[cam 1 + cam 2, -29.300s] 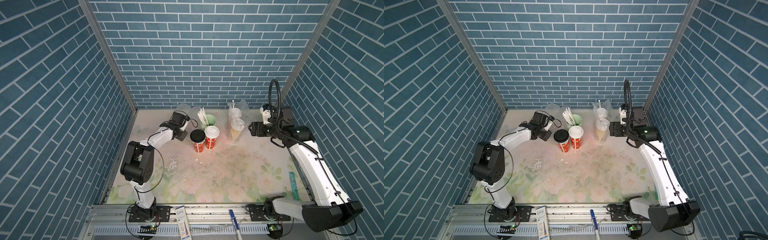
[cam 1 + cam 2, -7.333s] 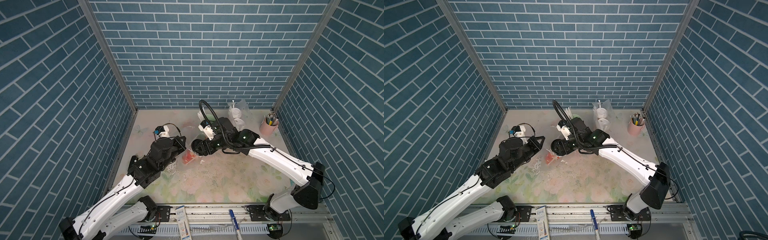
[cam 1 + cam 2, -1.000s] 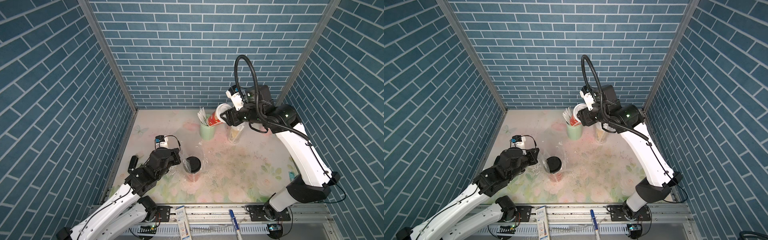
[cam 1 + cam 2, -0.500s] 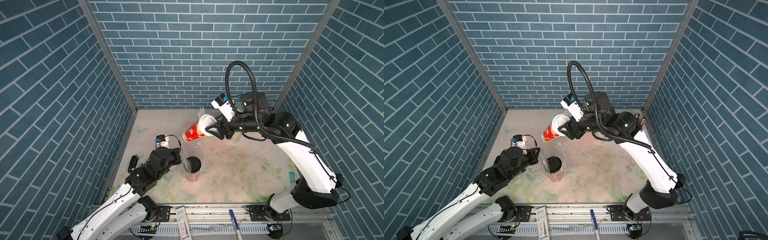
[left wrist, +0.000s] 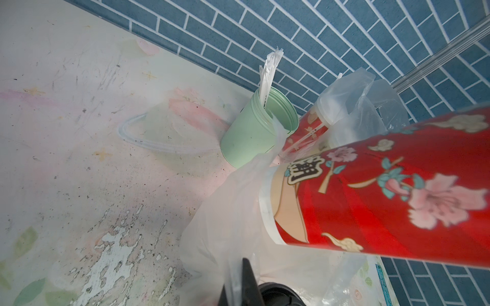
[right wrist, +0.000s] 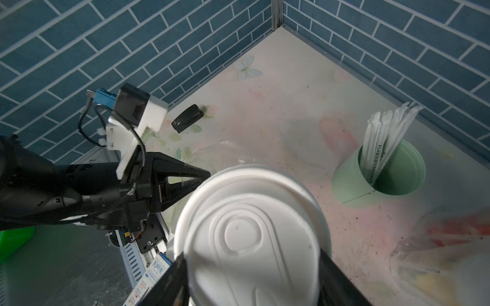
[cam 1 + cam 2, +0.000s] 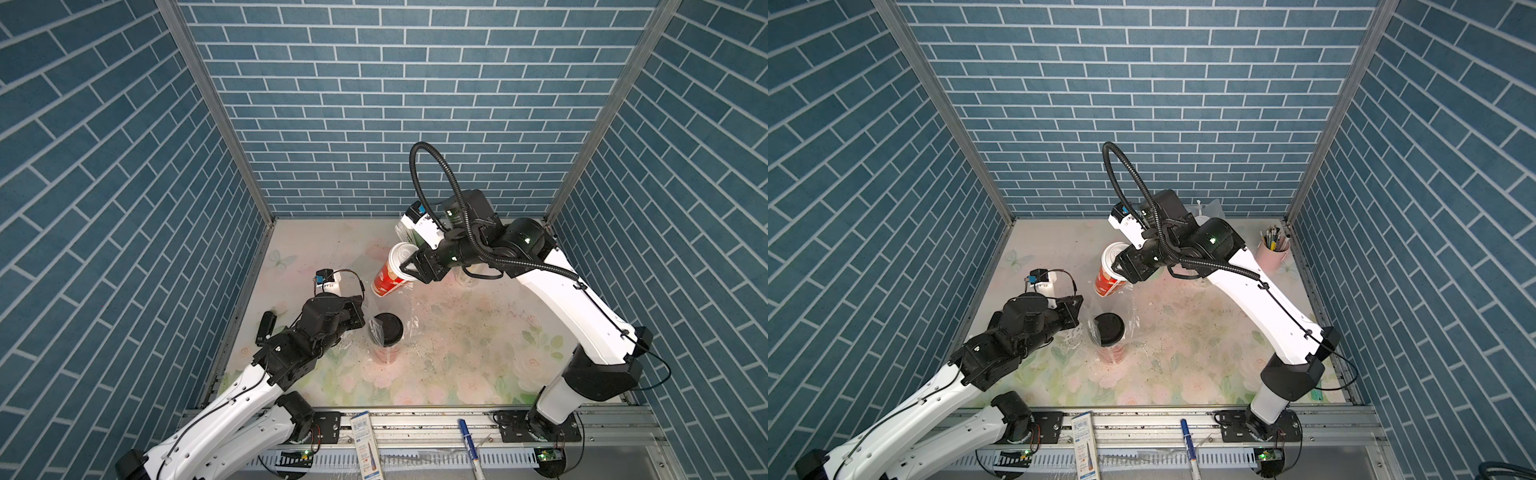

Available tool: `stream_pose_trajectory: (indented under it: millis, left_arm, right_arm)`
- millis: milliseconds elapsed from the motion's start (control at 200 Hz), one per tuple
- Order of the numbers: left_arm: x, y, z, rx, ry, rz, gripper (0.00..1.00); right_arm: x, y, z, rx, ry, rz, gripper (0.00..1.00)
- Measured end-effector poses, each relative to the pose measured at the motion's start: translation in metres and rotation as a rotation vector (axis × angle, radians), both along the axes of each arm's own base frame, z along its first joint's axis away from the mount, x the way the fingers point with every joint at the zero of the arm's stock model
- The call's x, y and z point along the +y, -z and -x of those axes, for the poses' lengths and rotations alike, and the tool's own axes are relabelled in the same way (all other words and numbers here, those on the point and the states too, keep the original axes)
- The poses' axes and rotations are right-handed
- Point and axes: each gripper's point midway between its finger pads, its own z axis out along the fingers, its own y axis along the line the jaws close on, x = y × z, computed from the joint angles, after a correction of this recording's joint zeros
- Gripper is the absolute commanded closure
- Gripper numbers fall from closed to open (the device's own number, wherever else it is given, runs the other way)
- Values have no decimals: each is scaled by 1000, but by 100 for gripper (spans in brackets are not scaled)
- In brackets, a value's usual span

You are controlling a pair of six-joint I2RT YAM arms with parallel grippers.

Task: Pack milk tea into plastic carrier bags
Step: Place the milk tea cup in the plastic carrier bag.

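My right gripper [image 7: 409, 266] holds the tilted white-lidded red cup [image 7: 387, 281] near its lid, above the bag [image 7: 411, 322] at near left. My left gripper [image 7: 362, 320] is pinched shut, I think on the bag's thin, floppy edge. Paper cups squash easily, so I squeeze softly.

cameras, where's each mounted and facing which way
Top views: high in front, looking down at the table; both arms show.
Left wrist: behind the left gripper, tips showing, facing the held red cup and back wall.
Right wrist: behind the right gripper, facing the cup's lid; left gripper shows.
Both wrist views share the mint-green cup.
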Motion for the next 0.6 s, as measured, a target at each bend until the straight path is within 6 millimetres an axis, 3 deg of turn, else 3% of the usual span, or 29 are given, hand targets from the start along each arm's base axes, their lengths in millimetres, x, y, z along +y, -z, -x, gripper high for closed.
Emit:
stream_pose_trajectory:
  millis: [400, 600]
  left_arm:
    - [-4, -2, -4, -13, 15, -22, 100]
    - [-6, -17, -6, -49, 25, -12, 100]
  right_arm:
    - [27, 28, -22, 5, -11, 127, 38]
    - [32, 49, -25, 35, -26, 194, 38]
